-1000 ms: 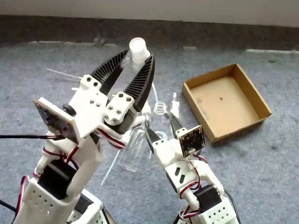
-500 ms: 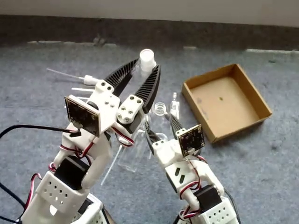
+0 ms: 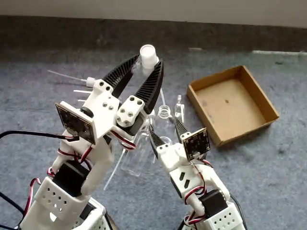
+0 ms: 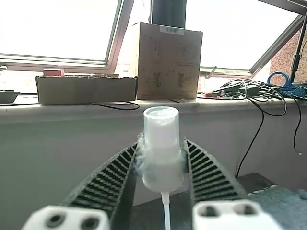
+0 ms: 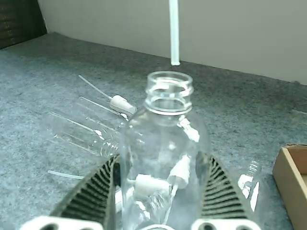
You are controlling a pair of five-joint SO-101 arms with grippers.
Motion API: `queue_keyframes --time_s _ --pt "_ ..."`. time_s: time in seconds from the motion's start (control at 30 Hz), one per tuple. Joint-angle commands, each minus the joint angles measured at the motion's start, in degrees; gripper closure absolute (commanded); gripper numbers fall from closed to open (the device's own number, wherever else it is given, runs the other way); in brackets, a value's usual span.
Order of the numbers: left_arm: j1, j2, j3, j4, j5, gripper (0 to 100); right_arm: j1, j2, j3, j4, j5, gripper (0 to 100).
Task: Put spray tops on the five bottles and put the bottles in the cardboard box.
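Gripping white spray top [image 3: 148, 54], upper centre of high view: left gripper [image 3: 148, 63], closed around it. Right gripper [image 5: 163, 167] clamps upright clear bottle [image 5: 168, 124] mid-frame, dip tube [image 5: 173, 33] above its mouth; cardboard box [image 3: 232, 103] right.

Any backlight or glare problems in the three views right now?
Left wrist view: windows blown out white, but the spray top sits against the darker wall and stands out. Right wrist view: bright highlights on the clear bottle, neck rim still readable. High view: even light, no hard shadows around the cardboard box.
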State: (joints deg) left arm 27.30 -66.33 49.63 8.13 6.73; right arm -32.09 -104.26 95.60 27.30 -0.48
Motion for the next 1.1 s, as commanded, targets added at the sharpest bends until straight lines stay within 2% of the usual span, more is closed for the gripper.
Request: queue_keyframes --time_s 0.0,0.1,0.3,0.4,0.6,1.07 --pt "-0.48 -1.19 -3.82 -1.14 0.44 100 -0.40 -1.10 7.08 0.22 0.09 90.6" --pt "-0.40 -1.19 -2.95 -0.26 0.53 100 -0.40 -1.10 7.08 0.22 0.09 90.6" --pt "-0.31 -1.19 -2.24 6.59 0.62 100 -0.40 -1.10 7.08 0.22 0.09 90.6" --pt "3.21 -1.19 -0.92 9.41 0.62 100 -0.40 -1.10 7.08 0.22 0.09 90.6" --pt "9.63 -1.19 9.71 9.32 0.18 100 -0.22 -1.10 7.08 0.22 0.09 90.6" --pt "9.63 -1.19 19.12 9.32 0.18 100 -0.22 -1.10 7.08 0.22 0.09 90.6"
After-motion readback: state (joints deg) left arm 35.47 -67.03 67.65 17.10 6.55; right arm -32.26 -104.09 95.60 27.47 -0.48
